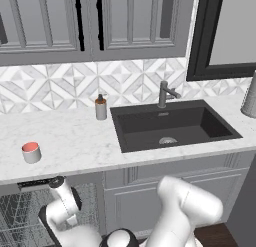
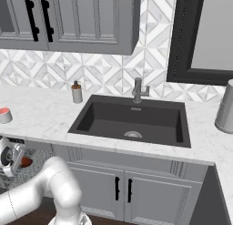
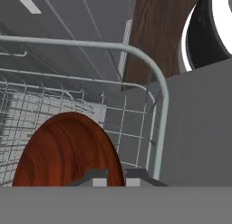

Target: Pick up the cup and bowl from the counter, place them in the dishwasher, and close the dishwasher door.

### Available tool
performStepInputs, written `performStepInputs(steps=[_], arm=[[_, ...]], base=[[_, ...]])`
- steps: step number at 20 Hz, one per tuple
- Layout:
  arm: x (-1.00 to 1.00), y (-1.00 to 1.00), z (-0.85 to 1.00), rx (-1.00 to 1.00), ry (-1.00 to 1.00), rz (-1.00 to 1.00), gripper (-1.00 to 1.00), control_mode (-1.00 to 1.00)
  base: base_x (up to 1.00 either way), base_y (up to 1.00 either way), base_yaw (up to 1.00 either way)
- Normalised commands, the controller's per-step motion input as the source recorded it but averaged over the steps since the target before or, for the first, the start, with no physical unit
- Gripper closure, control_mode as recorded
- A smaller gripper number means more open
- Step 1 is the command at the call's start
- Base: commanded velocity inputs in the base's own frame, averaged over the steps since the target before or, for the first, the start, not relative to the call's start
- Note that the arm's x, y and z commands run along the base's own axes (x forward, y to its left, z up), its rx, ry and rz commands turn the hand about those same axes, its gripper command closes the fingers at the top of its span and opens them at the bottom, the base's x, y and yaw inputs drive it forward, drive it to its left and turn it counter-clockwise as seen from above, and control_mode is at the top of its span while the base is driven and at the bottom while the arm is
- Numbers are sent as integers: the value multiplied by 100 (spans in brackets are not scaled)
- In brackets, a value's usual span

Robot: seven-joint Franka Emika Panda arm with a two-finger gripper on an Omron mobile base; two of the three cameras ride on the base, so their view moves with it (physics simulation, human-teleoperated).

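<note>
In the hand view the two dark fingertips of the pincer (image 3: 116,177) stand nearly closed, and the shallow round dark reddish-brown wooden bowl (image 3: 68,150) rises on edge just above them. Its lower rim is cut off by the bottom of the view, so whether the tips actually pinch it cannot be told for certain, though it sits right between them. Beyond the bowl and to its side run the grey wire racks of the dishwasher (image 3: 136,128), with a pale rounded rail arching over them. In the right base view a small red-brown patch of the bowl shows just beside the hand, low at the left edge, mostly hidden by the wrist.

The small short light-grey cup with the salmon-red top (image 1: 31,152) stands upright on the white marble counter (image 1: 80,141), above the pincer and well apart from it. The brown soap dispenser bottle (image 1: 101,107) stands farther back beside the dark rectangular sink (image 1: 170,123).

No writing or label can be read anywhere.
</note>
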Motion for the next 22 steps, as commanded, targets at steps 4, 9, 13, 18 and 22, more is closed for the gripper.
performStepInputs(steps=[4, 9, 13, 18, 22], arm=[[13, 32, -35, -6, -1, 0, 100, -100], [18, 3, -14, 0, 6, 0, 100, -100], [15, 0, -36, 0, 18, 0, 100, -100], [20, 0, -46, 0, 10, 0, 100, -100], [2, 0, -26, 0, 0, 1, 100, -100]], base=[[0, 0, 0], [0, 0, 0], [0, 0, 0], [0, 0, 0], [0, 0, 0]])
